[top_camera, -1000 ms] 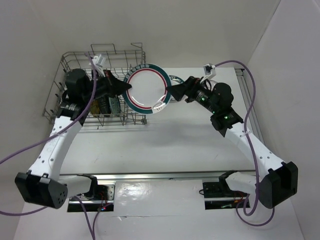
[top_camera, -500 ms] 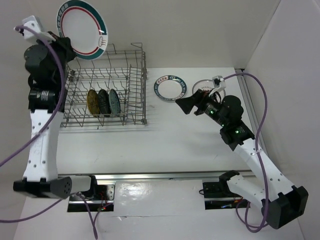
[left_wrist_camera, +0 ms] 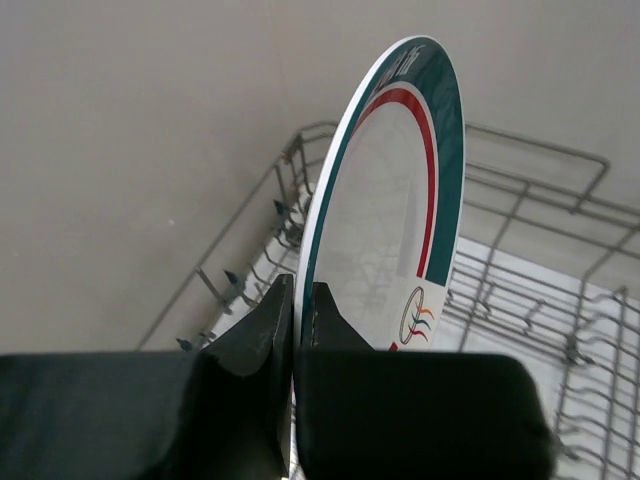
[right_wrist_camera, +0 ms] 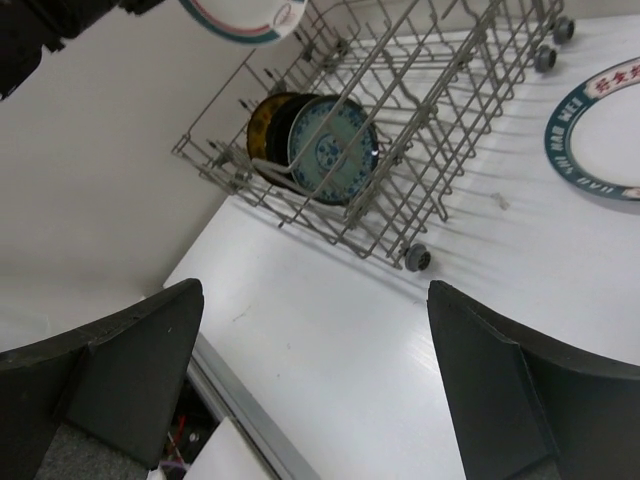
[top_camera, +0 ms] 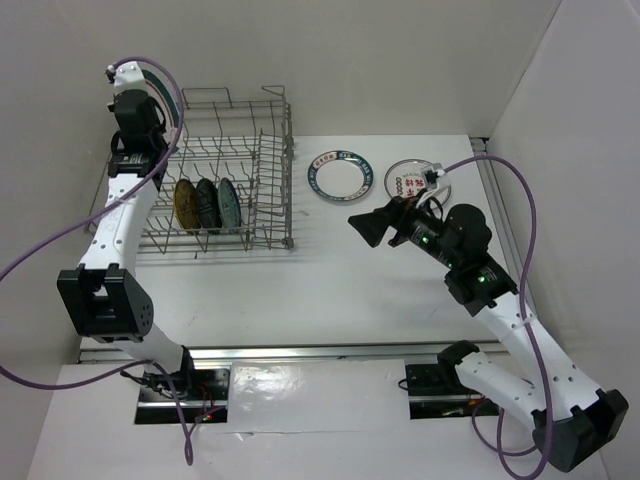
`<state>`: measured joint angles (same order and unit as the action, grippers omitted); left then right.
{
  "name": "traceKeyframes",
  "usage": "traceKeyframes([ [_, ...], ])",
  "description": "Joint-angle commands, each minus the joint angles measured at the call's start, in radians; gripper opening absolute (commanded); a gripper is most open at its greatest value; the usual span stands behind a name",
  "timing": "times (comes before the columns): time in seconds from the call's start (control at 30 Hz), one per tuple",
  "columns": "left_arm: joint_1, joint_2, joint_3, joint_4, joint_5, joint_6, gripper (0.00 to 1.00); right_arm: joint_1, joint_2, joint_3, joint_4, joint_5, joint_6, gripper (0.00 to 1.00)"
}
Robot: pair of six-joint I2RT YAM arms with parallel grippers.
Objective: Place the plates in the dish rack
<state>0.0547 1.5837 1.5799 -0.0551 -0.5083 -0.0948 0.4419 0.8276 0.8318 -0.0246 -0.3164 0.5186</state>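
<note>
Grey wire dish rack [top_camera: 270,190] sat left on the tabletop [top_camera: 330,280] in the top view, yellow plate [top_camera: 185,205], black plate [top_camera: 206,203] and teal plate [top_camera: 228,203] upright inside, lettered plate [top_camera: 337,176] and red-marked plate [top_camera: 410,180] flat to its right. Left wrist view: left hand [left_wrist_camera: 297,305] clamped on the rim of a green-rimmed plate [left_wrist_camera: 390,200], held on edge above the rack. Right wrist view: right hand [right_wrist_camera: 315,300] spread wide, empty, above the tabletop.

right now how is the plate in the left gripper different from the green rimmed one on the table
The held plate is pinched by its rim in the shut left gripper, above the dish rack; the table plate lies free, right of the rack. The held plate stands on edge; the table plate lies flat. Both are white with dark green rims.
</note>
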Motion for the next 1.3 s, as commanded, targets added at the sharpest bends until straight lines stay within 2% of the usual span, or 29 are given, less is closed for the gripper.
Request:
traceKeyframes([
  [0.0,0.019,0.005,0.019,0.264,-0.058,0.085,0.0,0.043,-0.016,0.007,-0.029,-0.01,-0.014,1.0],
  [0.13,0.019,0.036,-0.046,0.368,-0.049,0.148,0.0,0.057,-0.025,0.007,-0.029,-0.015,-0.014,1.0],
  [0.3,0.028,0.055,-0.147,0.475,0.049,0.193,0.0,0.066,-0.035,-0.002,-0.04,-0.003,-0.023,1.0],
  [0.43,0.028,0.088,-0.17,0.544,0.05,0.222,0.0,0.066,-0.044,-0.002,-0.04,-0.016,-0.023,1.0],
  [0.67,0.028,0.11,-0.205,0.555,0.111,0.214,0.0,0.066,-0.053,-0.002,-0.04,-0.027,-0.023,1.0],
  [1.13,0.028,0.188,-0.264,0.583,0.1,0.214,0.0,0.066,-0.064,-0.003,-0.04,-0.007,-0.043,1.0],
  [1.27,0.028,0.199,-0.264,0.543,0.123,0.193,0.0,0.066,-0.053,-0.003,-0.031,-0.007,-0.043,1.0],
])
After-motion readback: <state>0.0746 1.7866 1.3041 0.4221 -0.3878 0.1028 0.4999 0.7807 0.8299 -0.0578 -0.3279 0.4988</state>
